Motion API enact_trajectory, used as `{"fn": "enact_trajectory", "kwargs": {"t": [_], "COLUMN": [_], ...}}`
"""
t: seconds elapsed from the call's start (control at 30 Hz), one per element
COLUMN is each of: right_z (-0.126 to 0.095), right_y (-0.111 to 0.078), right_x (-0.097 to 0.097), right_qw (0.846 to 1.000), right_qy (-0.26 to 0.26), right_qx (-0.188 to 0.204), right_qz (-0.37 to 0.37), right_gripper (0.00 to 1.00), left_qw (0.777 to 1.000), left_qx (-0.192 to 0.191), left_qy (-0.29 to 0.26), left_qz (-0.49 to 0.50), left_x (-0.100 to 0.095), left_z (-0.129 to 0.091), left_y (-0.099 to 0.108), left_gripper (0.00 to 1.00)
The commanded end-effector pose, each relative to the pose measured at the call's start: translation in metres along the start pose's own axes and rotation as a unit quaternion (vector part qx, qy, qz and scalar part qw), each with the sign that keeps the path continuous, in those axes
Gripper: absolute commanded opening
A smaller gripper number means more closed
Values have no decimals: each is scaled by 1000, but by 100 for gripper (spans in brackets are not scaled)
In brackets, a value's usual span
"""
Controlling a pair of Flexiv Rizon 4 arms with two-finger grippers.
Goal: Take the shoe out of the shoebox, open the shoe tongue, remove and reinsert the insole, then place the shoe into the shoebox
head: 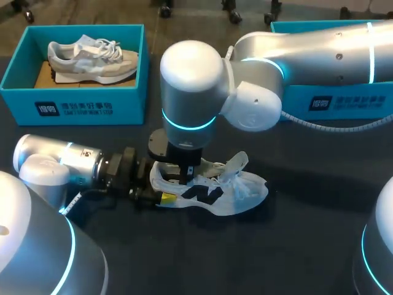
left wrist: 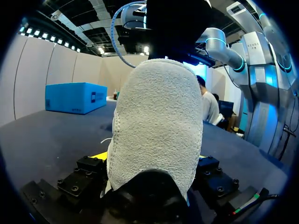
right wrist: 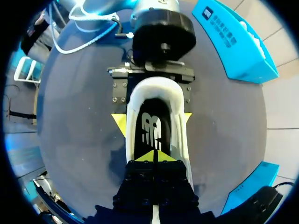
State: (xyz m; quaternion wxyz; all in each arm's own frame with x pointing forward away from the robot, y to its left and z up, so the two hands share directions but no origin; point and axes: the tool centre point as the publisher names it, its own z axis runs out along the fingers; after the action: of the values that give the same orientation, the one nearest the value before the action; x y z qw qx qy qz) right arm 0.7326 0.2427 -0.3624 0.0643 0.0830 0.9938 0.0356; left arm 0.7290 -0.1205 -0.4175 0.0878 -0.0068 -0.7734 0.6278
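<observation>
Shoe [head: 233, 187] heel clamped in left gripper [head: 161, 182]; right gripper [right wrist: 154, 156] closed inside its opening; shoebox [head: 73, 101] behind holds grey shoe [head: 92, 58].

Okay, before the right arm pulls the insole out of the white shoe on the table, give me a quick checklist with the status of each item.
1. Shoe out of its box: ok. The white shoe lies on the table.
2. Shoe held steady: ok. The left gripper has its fingers against both sides of the shoe's back end.
3. Insole seated: ok. The insole lies inside the shoe.
4. Grip on insole: cannot tell. The right gripper has its tips together at the insole, but the pinch is hidden.
5. Shoebox free for the return: cannot tell. The right arm covers it.
</observation>
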Motion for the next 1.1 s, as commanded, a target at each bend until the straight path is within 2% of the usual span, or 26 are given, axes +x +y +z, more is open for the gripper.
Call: {"fn": "enact_trajectory", "kwargs": {"t": [0.03,0.3,0.63,0.67,0.8,1.1], "right_z": [3,7,21,22,26,34], "right_y": [-10,-35,-45,-45,-46,-46], "right_x": [-4,-8,-12,-12,-13,-15], "right_qw": [1000,999,999,999,999,999], "right_qy": [0,-6,-4,-3,-1,12], "right_qx": [0,10,7,8,11,15], "right_qz": [10,41,52,52,50,47], "right_gripper": [0,0,0,2,24,37], "left_qw": [1000,1000,1000,1000,1000,1000], "left_qx": [1,1,1,1,1,1], "left_qy": [-1,-1,-1,-1,-1,-1], "left_qz": [0,0,0,0,0,0], "left_x": [-3,-3,-3,-3,-3,-3], "left_z": [3,3,3,3,3,3], "left_y": [9,9,9,9,9,9], "left_gripper": [0,0,0,0,0,0]}}
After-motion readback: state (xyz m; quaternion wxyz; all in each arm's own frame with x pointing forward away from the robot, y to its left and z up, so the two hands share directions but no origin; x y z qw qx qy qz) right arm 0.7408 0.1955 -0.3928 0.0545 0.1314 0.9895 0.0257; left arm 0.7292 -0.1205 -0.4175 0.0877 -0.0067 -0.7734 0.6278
